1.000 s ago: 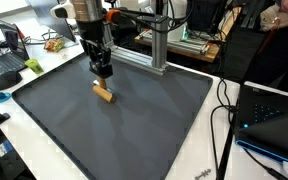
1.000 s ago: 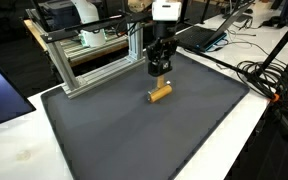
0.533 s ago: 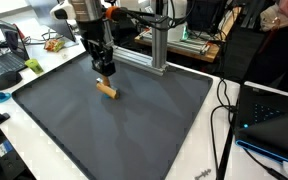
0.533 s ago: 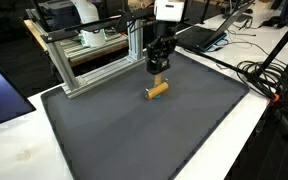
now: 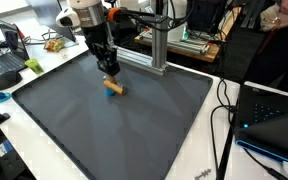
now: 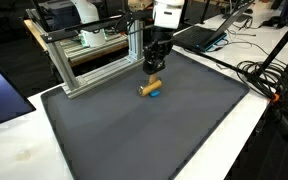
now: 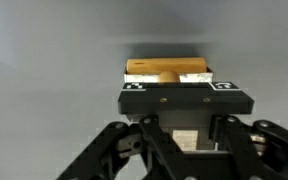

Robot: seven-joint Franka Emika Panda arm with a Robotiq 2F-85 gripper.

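Note:
A small tan wooden block (image 5: 114, 87) (image 6: 149, 88) hangs just over the dark mat (image 5: 134, 130) (image 6: 134, 130), toward its far side. My gripper (image 5: 109, 72) (image 6: 153, 72) comes straight down on the block and is shut on it. In the wrist view the block (image 7: 164, 70) lies crosswise beyond the two black fingertips, which hold its handle, and my gripper (image 7: 177, 86) hides its lower part. A bluish spot shows at one end of the block in an exterior view; I cannot tell what it is.
An aluminium frame (image 5: 156, 45) (image 6: 84, 60) stands at the mat's far edge, close behind the gripper. Laptops (image 5: 4, 55) (image 6: 199, 35) and cables (image 6: 269, 75) lie on the white table (image 6: 19, 150) around the mat. A person's hand (image 5: 274, 18) shows at the back.
The gripper has carried the block a short way across the mat toward the aluminium frame. The jaws have stayed shut on it.

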